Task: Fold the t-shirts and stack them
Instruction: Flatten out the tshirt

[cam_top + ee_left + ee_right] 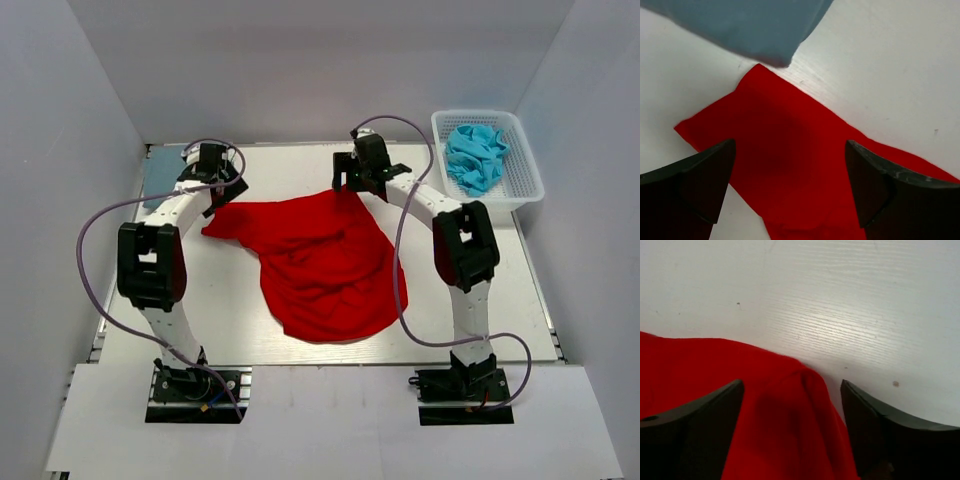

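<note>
Red t-shirt [325, 265] lies crumpled and unfolded in the middle of the white table [250, 335] in the top view, with a purple cable [402, 270] from the right arm hanging over its right edge. A white mesh basket [522, 180] stands at the far right corner, well apart from the red cloth, and holds the turquoise t-shirt [477, 155] in a bunched heap. The grey-blue t-shirt [160, 180] lies flat at the far left corner, partly hidden by the left arm. The left gripper [215, 188] sits over the red shirt's far left tip, the right gripper [355, 188] over its far edge. In the left wrist view, a corner of the grey-blue t-shirt [750, 25] comes just beside the pointed tip of the red t-shirt [790, 150]; whether the 2 touch is unclear. The left gripper [790, 185] is spread wide, the red cloth lying between its 2 fingers [700, 175], nothing pinched. In the right wrist view, the red t-shirt [700, 385] ends against bare table [840, 300], and a raised fold runs between the fingers [875, 425] of the right gripper [792, 425], which is also spread wide and grips nothing.
</note>
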You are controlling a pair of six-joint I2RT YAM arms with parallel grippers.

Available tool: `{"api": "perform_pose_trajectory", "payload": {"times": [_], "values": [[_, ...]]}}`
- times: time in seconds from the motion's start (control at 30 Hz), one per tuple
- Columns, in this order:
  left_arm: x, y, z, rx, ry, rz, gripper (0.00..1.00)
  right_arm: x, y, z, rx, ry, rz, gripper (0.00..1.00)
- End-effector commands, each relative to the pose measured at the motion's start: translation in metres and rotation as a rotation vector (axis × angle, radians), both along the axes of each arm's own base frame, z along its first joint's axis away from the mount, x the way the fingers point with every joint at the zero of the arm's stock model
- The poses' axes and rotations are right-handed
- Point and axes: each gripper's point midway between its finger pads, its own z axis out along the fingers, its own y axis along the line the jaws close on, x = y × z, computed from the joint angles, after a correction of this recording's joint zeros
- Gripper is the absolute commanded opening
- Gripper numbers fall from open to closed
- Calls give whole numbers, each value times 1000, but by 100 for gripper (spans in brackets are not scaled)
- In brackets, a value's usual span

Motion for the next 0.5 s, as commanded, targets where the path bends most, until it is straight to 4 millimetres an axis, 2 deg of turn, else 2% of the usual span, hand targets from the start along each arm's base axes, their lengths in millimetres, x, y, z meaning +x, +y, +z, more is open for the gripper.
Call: {"api": "perform_pose_trajectory", "payload": {"times": [0.0,0.03,0.07,0.1,0.13,0.17,0.2,0.23,0.27,0.33,0.37,0.4,0.43,0.47], "values": [[10,-9,41,43,-31,-99,100,-5,-10,43,12,-52,-12,90],[6,-14,43,52,-14,-131,100,-7,-14,62,28,-88,-23,90],[5,-27,46,3,-19,-189,100,-14,-18,58,27,-74,-36,90],[3,-31,53,3,-29,-245,100,-17,-31,54,1,-71,-84,90],[1,-44,76,-39,-100,-314,100,-27,-39,84,50,-95,-134,90],[-7,-54,78,-56,-115,-365,100,-42,-51,58,13,-39,-156,90],[-13,-65,88,-66,-147,-429,100,-47,-64,55,-1,-35,-199,90],[-19,-81,117,-117,-241,-518,100,-61,-73,85,29,-72,-219,90],[-31,-97,117,-146,-253,-590,100,-80,-94,51,5,10,-290,90],[-50,-138,129,-238,-312,-761,100,-109,-114,71,46,14,-364,90],[-57,-151,132,-265,-327,-810,100,-135,-131,50,46,67,-413,90],[-68,-170,131,-292,-326,-872,100,-147,-137,44,60,97,-443,90],[-77,-183,130,-322,-320,-922,100,-165,-145,26,46,137,-454,90],[-81,-193,125,-334,-312,-961,100,-184,-155,34,79,124,-473,90]]}}
